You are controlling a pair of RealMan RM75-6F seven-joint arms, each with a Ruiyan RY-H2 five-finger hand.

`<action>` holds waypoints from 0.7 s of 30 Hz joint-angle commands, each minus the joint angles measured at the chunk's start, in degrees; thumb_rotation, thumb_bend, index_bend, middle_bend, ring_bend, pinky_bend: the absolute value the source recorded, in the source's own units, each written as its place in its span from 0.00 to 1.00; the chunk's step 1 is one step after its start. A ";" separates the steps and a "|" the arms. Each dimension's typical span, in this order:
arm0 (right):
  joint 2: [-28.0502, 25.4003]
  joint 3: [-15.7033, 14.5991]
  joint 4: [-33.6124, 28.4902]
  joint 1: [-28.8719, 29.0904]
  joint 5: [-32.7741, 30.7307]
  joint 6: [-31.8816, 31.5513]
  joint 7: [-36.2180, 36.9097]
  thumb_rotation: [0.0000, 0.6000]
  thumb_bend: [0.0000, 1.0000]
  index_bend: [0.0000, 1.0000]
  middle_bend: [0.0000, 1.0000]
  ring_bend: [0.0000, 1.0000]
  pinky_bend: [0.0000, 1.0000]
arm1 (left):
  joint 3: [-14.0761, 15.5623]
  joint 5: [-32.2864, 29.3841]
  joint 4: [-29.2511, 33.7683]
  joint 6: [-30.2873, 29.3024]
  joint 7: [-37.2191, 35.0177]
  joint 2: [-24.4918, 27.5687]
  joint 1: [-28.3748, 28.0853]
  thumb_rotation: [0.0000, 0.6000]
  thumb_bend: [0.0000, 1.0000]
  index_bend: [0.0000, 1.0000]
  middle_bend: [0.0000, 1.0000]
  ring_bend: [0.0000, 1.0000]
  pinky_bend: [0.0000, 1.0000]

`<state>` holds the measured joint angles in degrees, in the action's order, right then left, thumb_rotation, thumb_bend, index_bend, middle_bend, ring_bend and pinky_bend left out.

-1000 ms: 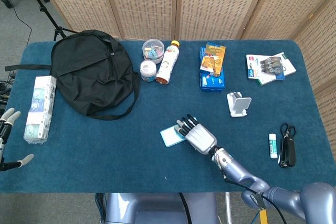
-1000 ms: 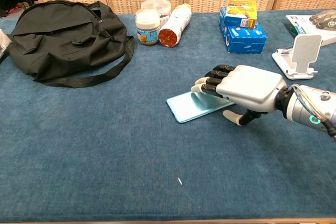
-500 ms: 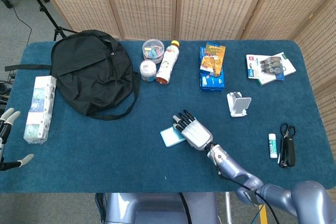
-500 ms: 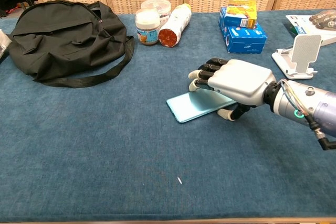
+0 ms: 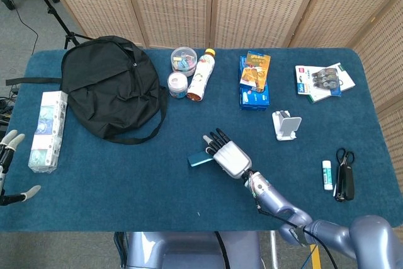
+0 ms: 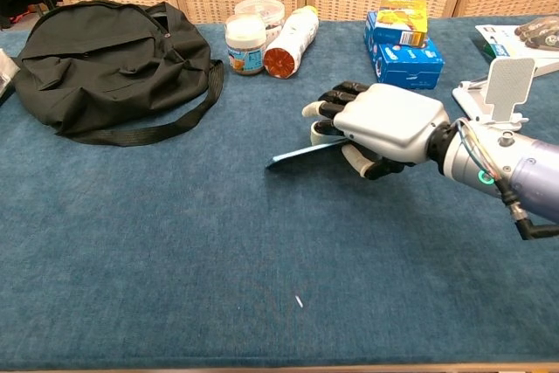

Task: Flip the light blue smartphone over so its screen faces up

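Note:
The light blue smartphone (image 6: pixel 301 154) is tilted up on its back long edge on the blue cloth, its front side lifted; it also shows as a narrow sliver (image 5: pixel 199 160) in the head view. My right hand (image 6: pixel 377 125) (image 5: pixel 225 155) holds the phone's right side, fingers over the top and thumb underneath. The screen faces down. My left hand (image 5: pixel 9 155) hovers at the table's far left edge, fingers apart and holding nothing.
A black backpack (image 5: pixel 110 89) lies at the back left with a white box (image 5: pixel 48 130) beside it. Jars and a bottle (image 5: pixel 198 75) stand at the back centre. Blue snack boxes (image 6: pixel 403 50) and a white phone stand (image 6: pixel 495 93) sit close behind my right hand. Scissors (image 5: pixel 344 174) lie far right.
My right hand has slid left, closed on the phone and lifted its front side, so the phone went from lying flat to standing tilted on its back edge. The left hand has not moved.

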<state>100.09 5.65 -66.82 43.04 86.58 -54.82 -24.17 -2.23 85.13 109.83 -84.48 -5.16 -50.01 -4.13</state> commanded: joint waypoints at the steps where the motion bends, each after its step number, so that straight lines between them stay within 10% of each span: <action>1: -0.28 0.63 -1.09 0.35 -0.97 0.26 -1.36 1.00 0.81 0.43 0.09 0.00 0.00 | 0.03 0.07 -0.06 0.07 -0.11 0.06 -0.02 1.00 0.00 0.00 0.00 0.00 0.00; 8: 1.42 2.58 -0.50 2.20 -3.39 1.92 -4.78 1.00 0.81 0.43 0.09 0.00 0.00 | 0.17 0.26 0.00 0.29 -0.14 0.12 -0.08 1.00 0.00 0.00 0.00 0.00 0.00; 21: 4.92 11.25 0.39 8.27 -16.15 4.76 -20.12 1.00 0.46 0.24 0.05 0.00 0.00 | -0.24 -0.74 -0.18 0.46 -1.66 0.75 -0.14 1.00 0.00 0.00 0.00 0.00 0.00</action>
<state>104.11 15.62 -66.37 50.10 72.48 -50.16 -41.72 -2.44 84.43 109.66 -84.03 -6.79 -49.30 -4.26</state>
